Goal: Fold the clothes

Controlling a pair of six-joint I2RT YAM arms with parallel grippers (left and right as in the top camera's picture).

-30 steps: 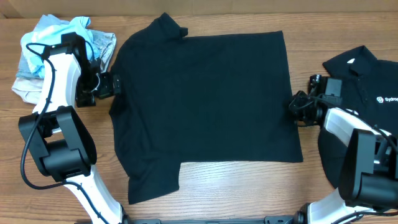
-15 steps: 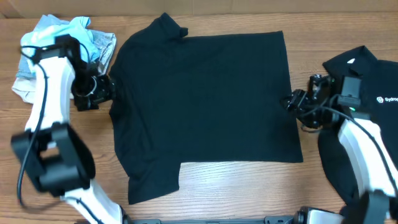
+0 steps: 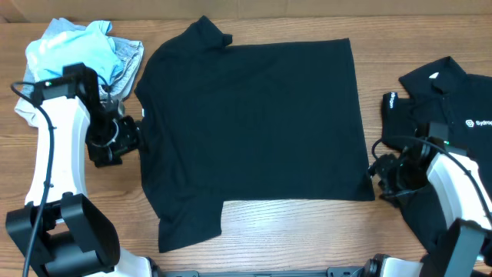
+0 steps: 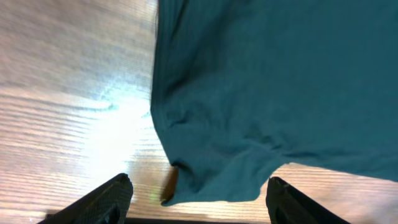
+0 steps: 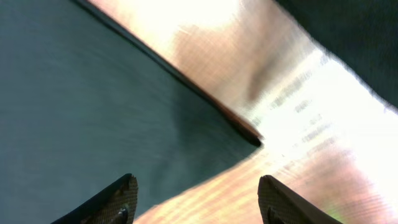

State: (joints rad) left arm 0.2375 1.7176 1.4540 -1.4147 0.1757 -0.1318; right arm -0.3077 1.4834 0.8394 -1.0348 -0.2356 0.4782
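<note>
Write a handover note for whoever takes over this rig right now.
The left gripper is open and empty at the left edge of the plain black shirt. The right gripper is open and empty near its lower right corner. That shirt lies spread flat mid-table; the collared black shirt sits at the right, the light-blue, grey and beige pile at the upper left. Done: shirt spread out. Left: fold it, then the rest.

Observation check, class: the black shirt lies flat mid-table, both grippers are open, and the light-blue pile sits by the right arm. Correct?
No: the overhead view shows the light-blue pile by the left arm. The black shirt lies flat, and the left gripper and right gripper are open.
</note>
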